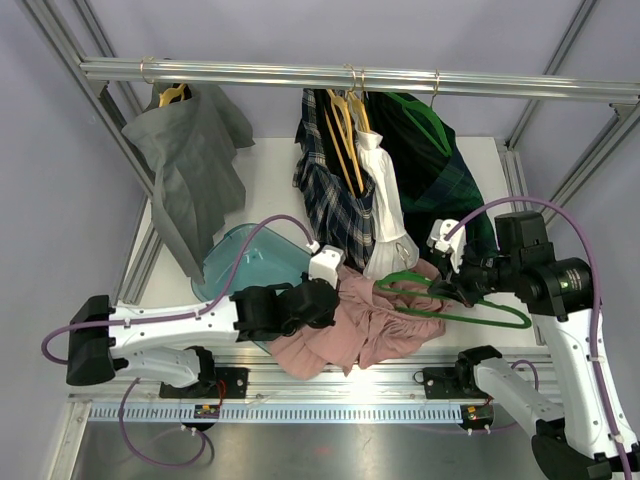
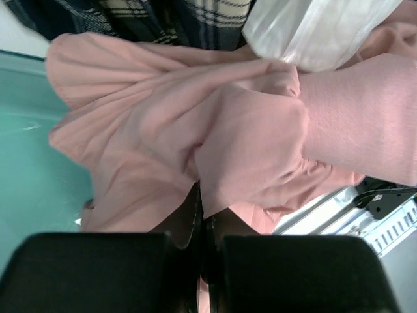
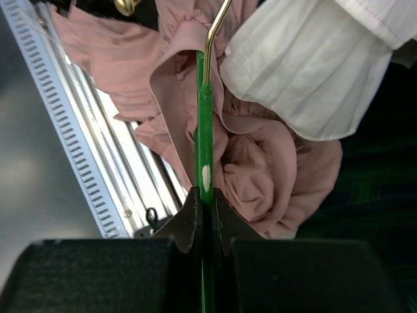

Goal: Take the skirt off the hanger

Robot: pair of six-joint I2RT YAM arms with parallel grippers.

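Note:
A pink skirt lies bunched at the table's front edge, between the arms. A green hanger is held up to its right, one end still reaching into the pink cloth. My left gripper is shut on a fold of the skirt. My right gripper is shut on the hanger's green bar, whose gold hook points away over the skirt.
A rail crosses the back with a grey garment on the left, and a plaid skirt, a white garment and a dark green garment in the middle. A teal bin sits behind the left arm.

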